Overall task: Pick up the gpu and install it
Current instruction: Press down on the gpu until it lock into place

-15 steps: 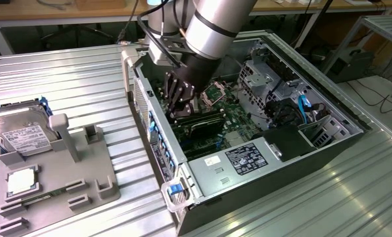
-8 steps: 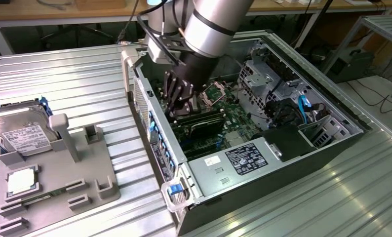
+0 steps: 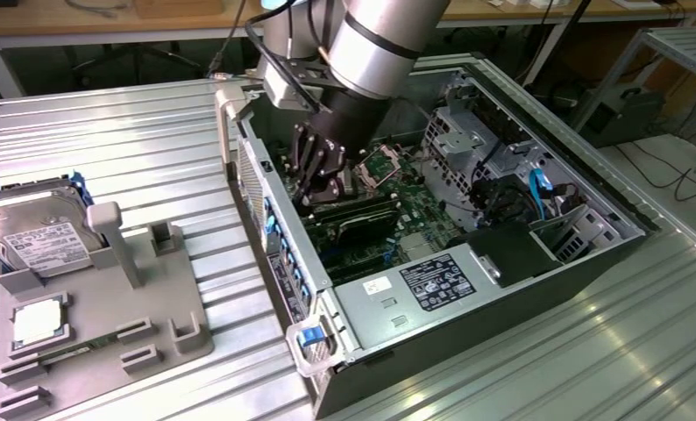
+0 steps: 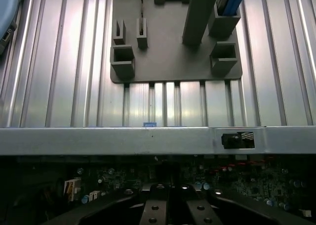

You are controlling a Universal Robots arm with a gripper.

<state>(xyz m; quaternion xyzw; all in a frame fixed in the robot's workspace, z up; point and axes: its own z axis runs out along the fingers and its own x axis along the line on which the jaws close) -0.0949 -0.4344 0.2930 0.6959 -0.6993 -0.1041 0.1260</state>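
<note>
The arm reaches down from the top of the exterior view into the open case point(image 3: 582, 184), wrist bent so the gripper point(image 3: 321, 186) points almost straight down at the motherboard point(image 3: 413, 206). The fingers point(image 3: 313, 158) are clenched tight together, and I can't make out anything held between them. Right under the fingertips lies a dark card with a black cooler, which I take to be the gpu point(image 3: 354, 219); it sits low in the case just beside the tips, and whether they touch it I can't tell. Its long axis runs across the board, from the case's rear wall on the exterior view's left toward the drive bays on the right. So the gpu lies directly below and slightly forward of the gripper, apparently in or at its slot. Out on the table, the grey holder point(image 3: 102, 316) has the hard drive point(image 3: 39, 237) and the CPU point(image 3: 39, 320) in it, well apart from the arm. From the wrist, the closed fingers point(image 4: 153, 210) hang over the dark board behind the case rim point(image 4: 148, 141).
</note>
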